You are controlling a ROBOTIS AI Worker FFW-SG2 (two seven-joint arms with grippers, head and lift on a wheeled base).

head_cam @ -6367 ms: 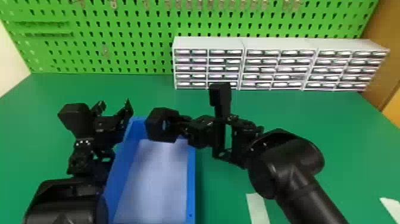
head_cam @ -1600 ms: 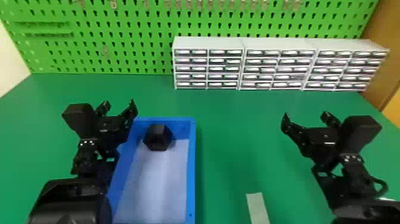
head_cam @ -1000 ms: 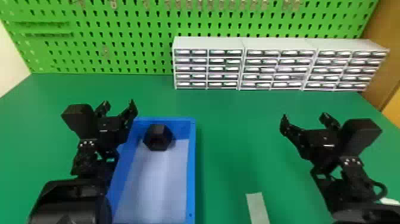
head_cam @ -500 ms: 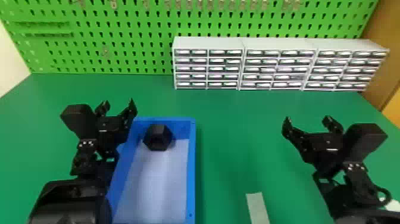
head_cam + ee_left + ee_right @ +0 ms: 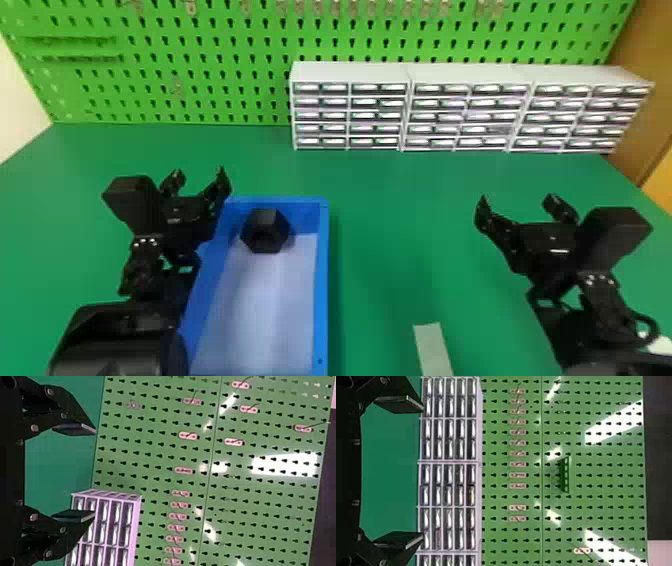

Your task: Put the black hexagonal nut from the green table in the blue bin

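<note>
Left tool (image 5: pixel 200 175) and right tool (image 5: pixel 517 201) gape wide before 3 white drawer cabinets (image 5: pixel 467 75).

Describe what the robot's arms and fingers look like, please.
Both arms are black. The left arm has a smooth, rounded casing; the right arm has a thin, looped black cable. Each carries a boxy black block beside its fingers. Those black fingers are angular, with round, silvery screws and flat, dark pads.
</note>
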